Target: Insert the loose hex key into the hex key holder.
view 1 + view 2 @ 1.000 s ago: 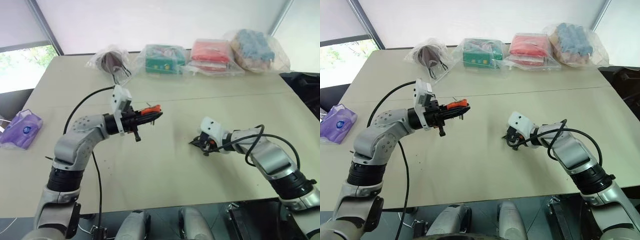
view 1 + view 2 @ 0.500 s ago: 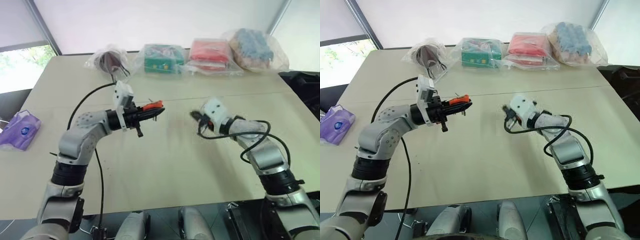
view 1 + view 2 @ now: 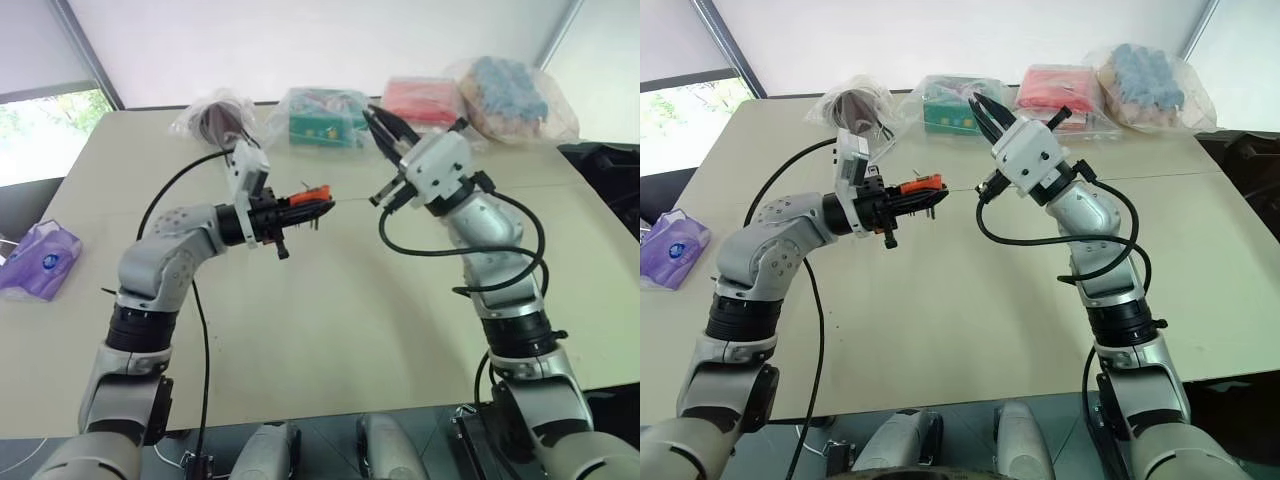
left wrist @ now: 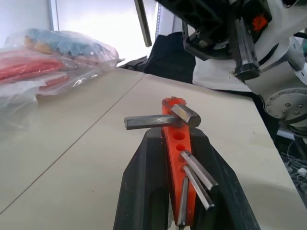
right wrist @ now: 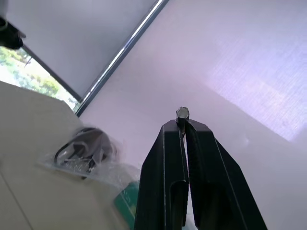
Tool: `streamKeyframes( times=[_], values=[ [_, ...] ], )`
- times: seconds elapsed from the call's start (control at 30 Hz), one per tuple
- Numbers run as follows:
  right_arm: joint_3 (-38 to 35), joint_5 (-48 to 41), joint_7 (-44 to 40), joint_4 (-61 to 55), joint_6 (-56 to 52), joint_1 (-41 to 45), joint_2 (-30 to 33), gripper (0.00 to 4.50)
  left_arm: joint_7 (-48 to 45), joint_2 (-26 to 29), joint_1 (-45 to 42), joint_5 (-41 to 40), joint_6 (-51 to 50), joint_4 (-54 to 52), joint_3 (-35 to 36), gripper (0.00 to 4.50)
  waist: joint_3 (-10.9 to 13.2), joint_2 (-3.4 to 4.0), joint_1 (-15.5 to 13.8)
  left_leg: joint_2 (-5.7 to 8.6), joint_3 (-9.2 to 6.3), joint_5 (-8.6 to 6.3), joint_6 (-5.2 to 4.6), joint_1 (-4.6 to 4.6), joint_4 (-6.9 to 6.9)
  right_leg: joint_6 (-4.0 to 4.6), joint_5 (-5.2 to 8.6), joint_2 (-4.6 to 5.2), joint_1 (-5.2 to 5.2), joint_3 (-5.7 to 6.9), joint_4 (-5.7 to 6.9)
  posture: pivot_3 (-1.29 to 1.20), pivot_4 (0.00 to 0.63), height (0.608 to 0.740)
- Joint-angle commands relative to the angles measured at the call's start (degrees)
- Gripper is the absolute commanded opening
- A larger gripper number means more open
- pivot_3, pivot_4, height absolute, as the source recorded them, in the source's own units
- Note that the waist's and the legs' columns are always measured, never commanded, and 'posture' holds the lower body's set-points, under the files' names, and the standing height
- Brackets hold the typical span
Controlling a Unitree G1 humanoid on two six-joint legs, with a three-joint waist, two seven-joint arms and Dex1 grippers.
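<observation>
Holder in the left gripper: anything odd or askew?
One oddity: on the holder, held by the left gripper, the top key sticks out sideways while the lower keys splay loosely. The right gripper pinches the loose key end-on, raised above the table.

Glossy orange plastic hex key holder [image 4: 176, 158], seemingly matt metal keys

You see an orange-red hex key holder [image 4: 176, 148] between black fingers [image 4: 144, 191], above the beige table [image 3: 330, 330]; its keys are grey.
</observation>
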State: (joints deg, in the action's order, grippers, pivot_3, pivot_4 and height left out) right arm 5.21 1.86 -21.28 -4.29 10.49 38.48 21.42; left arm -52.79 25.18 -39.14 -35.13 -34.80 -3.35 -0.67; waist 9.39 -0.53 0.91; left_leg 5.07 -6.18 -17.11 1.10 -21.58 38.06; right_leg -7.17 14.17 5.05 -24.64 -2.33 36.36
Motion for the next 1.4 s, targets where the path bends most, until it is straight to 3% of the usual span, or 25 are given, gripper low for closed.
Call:
streamKeyframes(
  times=[0.03, 0.23, 0.4, 0.77, 1.4],
  values=[
    [-1.2, -2.4, 1.4, -2.3, 1.0, 1.3, -3.1, 0.08, 0.6, -0.4, -2.2, -0.6, 0.6, -0.3, 1.7, 0.14, 0.0, 0.0, 0.0, 0.0, 0.0, 0.0, 0.0, 0.0, 0.0, 0.0, 0.0, 0.0, 0.0, 0.0, 0.01, 0.0, 0.15, 0.74],
    [-5.1, -16.1, 3.2, -3.7, -8.4, 2.8, -12.6, 0.08, 1.5, -0.9, -3.2, -0.3, 1.3, 1.0, 2.2, 0.14, 0.0, 0.01, 0.1, -0.01, -0.03, 0.0, 0.01, 0.0, 0.0, 0.0, 0.0, 0.0, -0.02, 0.0, 0.05, 0.0, 0.15, 0.74],
    [-6.0, -20.4, 3.4, -4.9, -9.7, 3.0, -16.3, 0.08, 2.1, -1.2, -3.5, -0.6, 1.2, 1.0, 2.4, 0.14, 0.0, 0.03, 0.2, 0.0, -0.05, 0.0, 0.01, 0.0, -0.01, 0.0, 0.0, 0.0, -0.03, 0.0, 0.07, 0.0, 0.15, 0.74],
    [-1.4, -14.8, 5.1, -4.0, -3.7, 2.1, -21.5, 0.08, 1.9, -1.9, -5.9, -0.7, 0.5, 2.7, 2.2, 0.14, 0.0, 0.04, 0.3, 0.03, -0.02, 0.01, 0.02, 0.0, -0.02, 0.0, 0.0, 0.03, -0.29, -0.01, 0.58, 0.0, 0.15, 0.74],
    [1.5, -9.4, 5.0, -1.7, 1.1, -1.0, -22.0, 0.08, 1.2, -2.3, -7.3, -0.4, 0.3, 3.3, 1.8, 0.14, 0.0, 0.04, 0.3, 0.03, -0.03, 0.04, 0.06, -0.01, -0.03, 0.01, 0.0, 0.01, -0.37, -0.02, 0.69, 0.0, 0.15, 0.74]
  ],
)
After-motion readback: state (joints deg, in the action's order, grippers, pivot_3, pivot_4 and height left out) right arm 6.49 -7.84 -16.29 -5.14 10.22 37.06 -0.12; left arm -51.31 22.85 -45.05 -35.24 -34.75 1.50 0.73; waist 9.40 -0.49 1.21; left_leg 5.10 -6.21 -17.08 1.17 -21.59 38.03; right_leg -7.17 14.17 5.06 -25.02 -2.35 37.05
